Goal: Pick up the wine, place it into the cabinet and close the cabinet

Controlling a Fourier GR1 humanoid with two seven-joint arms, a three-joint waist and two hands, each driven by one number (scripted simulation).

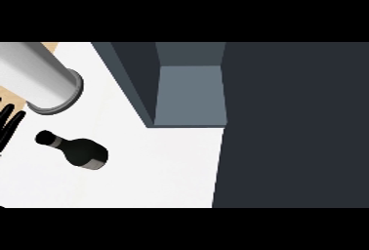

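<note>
Head view. Wine bottle (78, 151) lies on the white counter (144, 176), left of centre, neck pointing to the far left, base toward the near right. Nothing touches it.

Left hand (9, 124) at the view's left edge, only its black fingers showing, straight and released, just left of the bottle's neck but apart from it. A grey cylindrical object crosses the far left corner.

Cabinet (189, 93) stands far and right of the bottle, its grey-blue inside showing. Dark door panel (296, 127) fills the right side of the view.

Right hand not seen.
</note>
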